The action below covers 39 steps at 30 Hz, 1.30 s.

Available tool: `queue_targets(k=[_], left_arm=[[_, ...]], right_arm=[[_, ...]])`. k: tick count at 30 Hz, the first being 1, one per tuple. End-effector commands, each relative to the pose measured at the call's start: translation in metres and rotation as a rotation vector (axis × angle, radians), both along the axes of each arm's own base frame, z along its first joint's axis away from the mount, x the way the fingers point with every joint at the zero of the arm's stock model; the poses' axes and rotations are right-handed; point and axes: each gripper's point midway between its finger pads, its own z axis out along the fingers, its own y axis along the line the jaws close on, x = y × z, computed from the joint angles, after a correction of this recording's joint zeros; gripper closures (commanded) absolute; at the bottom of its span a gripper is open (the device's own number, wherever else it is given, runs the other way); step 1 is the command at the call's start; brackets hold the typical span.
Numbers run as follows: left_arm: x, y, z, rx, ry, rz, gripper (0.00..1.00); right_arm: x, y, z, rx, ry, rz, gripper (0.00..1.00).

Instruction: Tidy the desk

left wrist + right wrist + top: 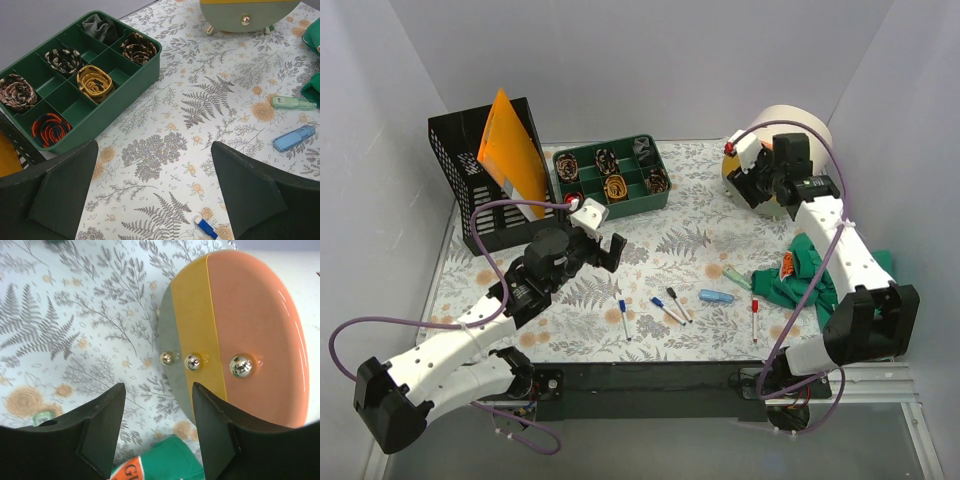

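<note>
The desk [690, 240] has a pale fern-and-flower covering and a black bar [650, 375] along its near edge. My left gripper [600, 243] hovers over the left middle of the desk, open and empty; in the left wrist view [155, 185] bare desk and a blue-capped marker tip [205, 227] lie between its fingers. My right gripper [745, 187] is open and empty at the back right, in front of a round drawer box [790, 125]. In the right wrist view [157, 435] the box front [250, 330] shows grey, yellow and orange bands with three metal knobs.
A green compartment tray [655, 200] holds rolled ties. A black mesh file holder [470, 200] with an orange folder stands at the back left. Several markers [665, 309], a blue stick [716, 296] and a green stick [737, 277] lie near the front. Green cloth [800, 275] lies at the right.
</note>
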Motion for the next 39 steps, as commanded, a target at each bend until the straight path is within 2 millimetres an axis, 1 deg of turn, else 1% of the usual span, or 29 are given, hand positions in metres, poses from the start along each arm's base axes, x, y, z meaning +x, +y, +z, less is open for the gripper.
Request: queue_targets(k=[1, 2, 3, 5, 6, 7, 9, 11, 12, 15, 16, 17, 18, 20, 21, 22, 24, 25, 27, 28, 29, 31, 32, 34, 35, 36, 37, 38, 39], left_arm=[[-0.002, -0.007, -0.006, -0.008, 0.023, -0.033, 0.02], [-0.002, -0.009, -0.008, -0.008, 0.031, -0.040, 0.02], [-0.003, -0.013, -0.009, -0.011, 0.041, -0.057, 0.02], [-0.004, -0.019, -0.013, -0.020, 0.071, -0.075, 0.02], [-0.006, -0.025, -0.013, -0.032, 0.083, -0.101, 0.02], [-0.006, -0.028, -0.018, -0.036, 0.106, -0.110, 0.02], [-0.007, -0.036, -0.013, -0.066, 0.126, -0.132, 0.02], [-0.005, -0.042, -0.007, -0.087, 0.135, -0.139, 0.02], [-0.004, -0.043, -0.004, -0.102, 0.139, -0.140, 0.02], [-0.003, -0.048, 0.005, -0.147, 0.142, -0.140, 0.02], [-0.003, -0.048, 0.002, -0.163, 0.165, -0.132, 0.02], [-0.005, -0.056, 0.011, -0.205, 0.155, -0.164, 0.02], [-0.006, -0.058, 0.011, -0.238, 0.177, -0.166, 0.02], [-0.008, -0.067, 0.013, -0.264, 0.201, -0.197, 0.02], [-0.007, -0.070, 0.020, -0.281, 0.203, -0.204, 0.02], [-0.006, -0.074, 0.020, -0.291, 0.222, -0.207, 0.02], [-0.007, -0.077, 0.025, -0.301, 0.232, -0.217, 0.02], [-0.006, -0.079, 0.033, -0.311, 0.225, -0.224, 0.02], [-0.007, -0.078, 0.037, -0.310, 0.224, -0.224, 0.02], [-0.008, -0.077, 0.040, -0.315, 0.219, -0.225, 0.02], [-0.008, -0.078, 0.042, -0.331, 0.218, -0.225, 0.02], [-0.010, -0.082, 0.035, -0.361, 0.246, -0.239, 0.02], [-0.012, -0.088, 0.040, -0.413, 0.257, -0.258, 0.02], [-0.015, -0.104, 0.030, -0.439, 0.321, -0.319, 0.02], [-0.014, -0.111, 0.036, -0.490, 0.344, -0.335, 0.02], [-0.009, -0.122, 0.025, -0.490, 0.393, -0.346, 0.02], [-0.011, -0.130, 0.025, -0.508, 0.428, -0.380, 0.02], [-0.008, -0.140, 0.039, -0.542, 0.425, -0.414, 0.02], [-0.002, -0.151, 0.026, -0.563, 0.505, -0.410, 0.02]], right_arm=[[-0.001, -0.001, 0.047, 0.232, -0.140, -0.092, 0.26], [-0.004, -0.005, 0.042, 0.327, -0.115, -0.161, 0.14], [-0.004, -0.023, 0.052, 0.375, -0.141, -0.209, 0.02], [-0.012, -0.017, 0.053, 0.485, -0.090, -0.168, 0.02], [-0.013, -0.036, 0.050, 0.528, -0.071, -0.219, 0.03], [-0.017, -0.034, 0.048, 0.562, -0.046, -0.202, 0.04], [-0.027, -0.038, 0.038, 0.610, -0.012, -0.239, 0.08], [-0.034, -0.033, 0.042, 0.650, -0.022, -0.239, 0.10], [-0.039, -0.032, 0.032, 0.665, -0.002, -0.252, 0.12], [-0.049, -0.028, 0.042, 0.711, -0.031, -0.251, 0.14], [-0.051, -0.029, 0.041, 0.711, -0.039, -0.261, 0.14], [-0.054, -0.030, 0.047, 0.717, -0.064, -0.267, 0.14], [-0.052, -0.032, 0.052, 0.734, -0.091, -0.292, 0.14], [-0.053, -0.035, 0.047, 0.786, -0.079, -0.368, 0.16], [-0.051, -0.038, 0.045, 0.810, -0.079, -0.412, 0.18], [-0.048, -0.044, 0.039, 0.819, -0.077, -0.477, 0.19], [-0.043, -0.041, 0.028, 0.857, -0.020, -0.564, 0.19], [-0.042, -0.045, 0.019, 0.842, 0.001, -0.618, 0.19], [-0.038, -0.036, 0.014, 0.830, 0.026, -0.620, 0.18], [-0.036, -0.038, 0.011, 0.811, 0.016, -0.635, 0.17], [-0.036, -0.027, 0.010, 0.795, 0.018, -0.614, 0.16], [-0.033, -0.033, 0.010, 0.757, -0.021, -0.640, 0.13], [-0.033, -0.034, 0.011, 0.753, -0.030, -0.645, 0.13], [-0.031, -0.039, 0.012, 0.721, -0.055, -0.651, 0.11], [-0.032, -0.042, 0.014, 0.699, -0.067, -0.642, 0.09], [-0.032, -0.043, 0.018, 0.685, -0.077, -0.634, 0.08], [-0.033, -0.046, 0.018, 0.661, -0.084, -0.619, 0.07], [-0.035, -0.054, 0.022, 0.663, -0.096, -0.615, 0.07], [-0.038, -0.052, 0.020, 0.670, -0.081, -0.599, 0.07]])
